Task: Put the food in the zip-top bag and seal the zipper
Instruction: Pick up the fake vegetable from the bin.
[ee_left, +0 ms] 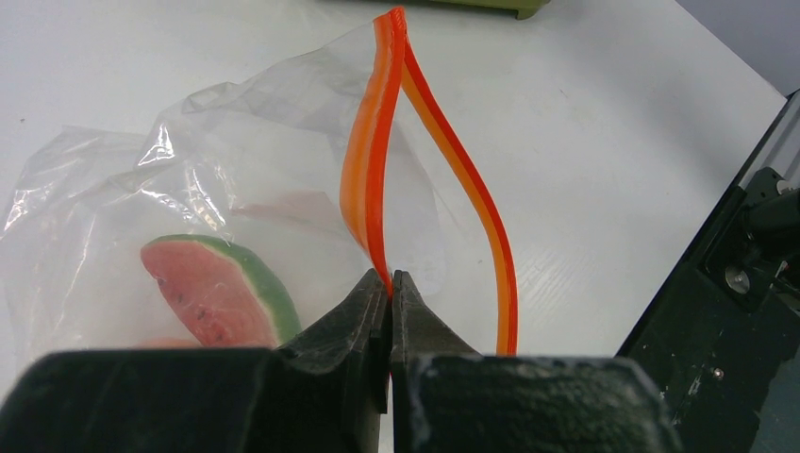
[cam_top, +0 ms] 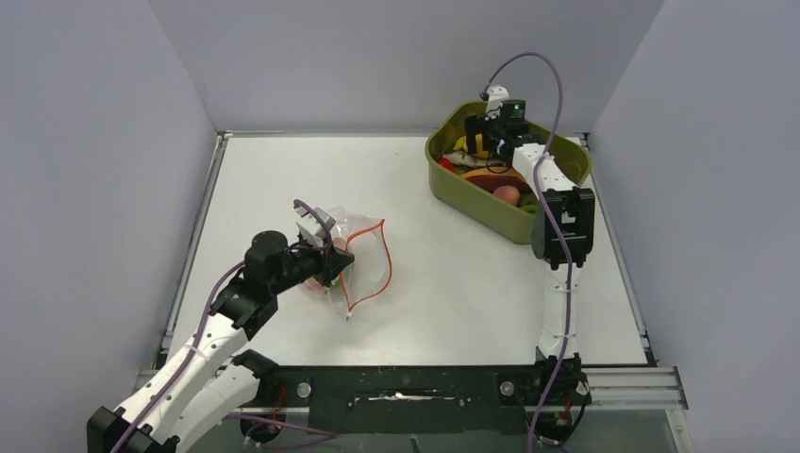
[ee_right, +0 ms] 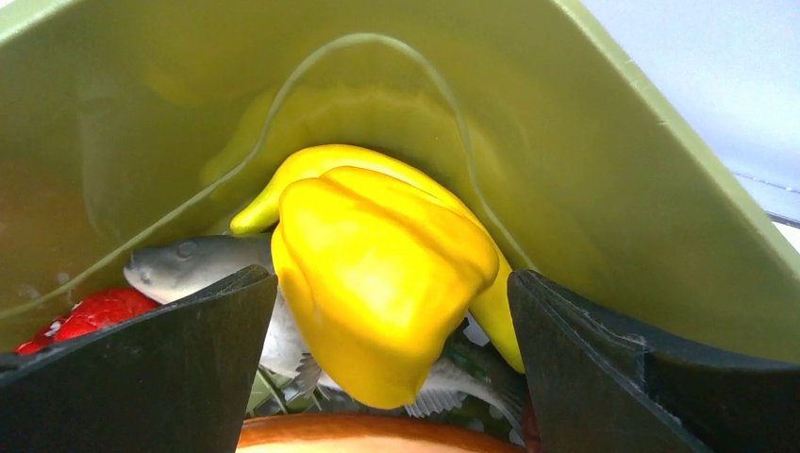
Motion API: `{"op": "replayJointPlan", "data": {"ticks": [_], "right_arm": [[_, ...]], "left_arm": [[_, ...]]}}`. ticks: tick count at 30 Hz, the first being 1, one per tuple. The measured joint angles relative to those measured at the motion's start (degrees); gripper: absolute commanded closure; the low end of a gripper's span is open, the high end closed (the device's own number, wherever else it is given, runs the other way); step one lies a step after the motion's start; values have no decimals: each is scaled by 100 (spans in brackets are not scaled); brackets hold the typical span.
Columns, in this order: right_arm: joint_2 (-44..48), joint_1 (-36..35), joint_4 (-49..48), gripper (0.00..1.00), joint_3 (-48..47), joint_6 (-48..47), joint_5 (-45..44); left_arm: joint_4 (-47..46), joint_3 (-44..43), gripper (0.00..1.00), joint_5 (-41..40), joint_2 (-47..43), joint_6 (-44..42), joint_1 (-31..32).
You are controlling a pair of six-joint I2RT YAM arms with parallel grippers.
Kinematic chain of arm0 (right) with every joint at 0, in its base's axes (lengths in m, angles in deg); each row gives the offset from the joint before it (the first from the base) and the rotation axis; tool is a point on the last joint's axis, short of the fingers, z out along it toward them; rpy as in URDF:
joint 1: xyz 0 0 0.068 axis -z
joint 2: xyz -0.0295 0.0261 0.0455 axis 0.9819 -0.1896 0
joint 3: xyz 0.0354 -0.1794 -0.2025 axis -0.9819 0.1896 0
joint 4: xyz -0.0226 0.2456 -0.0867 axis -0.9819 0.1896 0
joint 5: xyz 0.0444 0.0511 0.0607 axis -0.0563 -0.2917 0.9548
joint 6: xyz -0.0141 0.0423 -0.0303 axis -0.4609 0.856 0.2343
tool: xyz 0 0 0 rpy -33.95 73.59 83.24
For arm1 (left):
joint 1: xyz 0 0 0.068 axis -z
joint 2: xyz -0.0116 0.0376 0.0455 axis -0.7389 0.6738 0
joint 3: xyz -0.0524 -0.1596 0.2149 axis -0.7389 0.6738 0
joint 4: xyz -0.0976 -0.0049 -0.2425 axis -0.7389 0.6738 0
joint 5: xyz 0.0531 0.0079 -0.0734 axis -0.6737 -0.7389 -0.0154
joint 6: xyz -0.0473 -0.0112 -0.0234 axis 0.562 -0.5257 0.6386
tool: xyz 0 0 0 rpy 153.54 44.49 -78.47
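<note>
Left jaws pinch the zipper point(ee_left: 363, 179) at nine o'clock; right jaws gape wide around the yellow pepper point(ee_right: 377, 283) at one o'clock

The olive-green tub point(cam_top: 483, 213) is sitting on the white table point(cam_top: 453, 283), enclosing the right pincer point(ee_right: 387, 283); its far wall is rising just ahead of it.

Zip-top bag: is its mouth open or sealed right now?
Open. On the zip-top bag, the zipper strip's two halves bow wide apart, leaving a clear gap; a watermelon slice lies inside.
</note>
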Motion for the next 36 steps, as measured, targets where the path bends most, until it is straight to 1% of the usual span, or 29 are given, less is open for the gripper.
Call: {"op": "replayJointPlan", "data": {"ticks": [6,9,15,18,23,32,36], "right_arm": [[-247,0,-205,2,-24,0,26],[-251,0,-291,0,-24,-50,37],[-251,0,-345,12,-11,-256,74],[-238,0,-472,20,74,-278,68],[-103,0,-608,24,243,-258,63],[479,0,-704,40,942,-205,-2],[850,0,-715,43,1307,-74,-116]], "left_arm": [[-2,0,100,-17,9,-4,-2],[-2,0,100,-22,63,-11,0],[0,0,100,-70,146,-20,-2],[0,0,100,-109,146,-44,0],[-4,0,100,-153,146,-57,0],[-7,2,100,-221,146,-59,-2],[-7,2,100,-219,188,-59,-2]]}}
